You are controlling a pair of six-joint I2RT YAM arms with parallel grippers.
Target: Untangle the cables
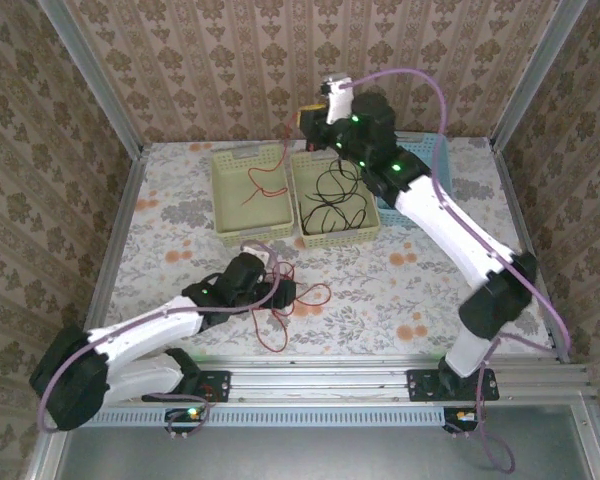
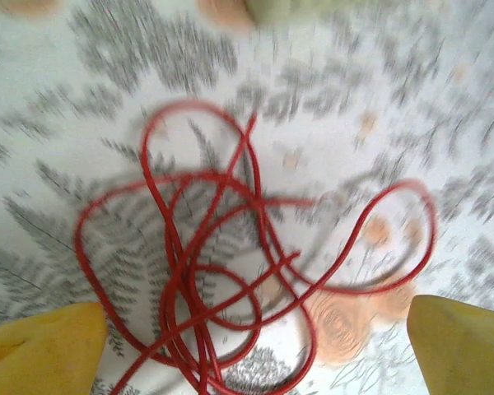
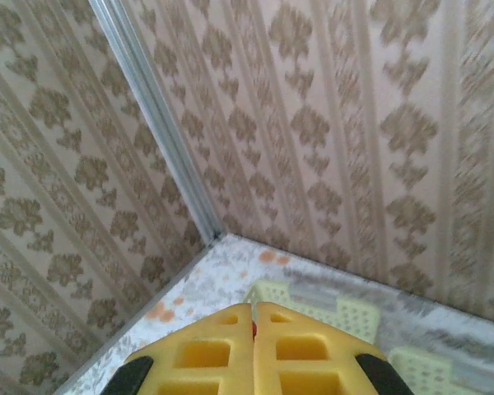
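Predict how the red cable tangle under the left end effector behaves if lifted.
Likely floppy: the red cable tangle lies in loose curves on the table, so it should drape. Probably light, since the strand is thin. Its crossing loops may snag and lift together.

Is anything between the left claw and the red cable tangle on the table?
Nothing visible. In the left wrist view the left claw is open, its yellow fingers apart at either side, and the red cable tangle lies bare on the table straight ahead, with nothing lying over it.
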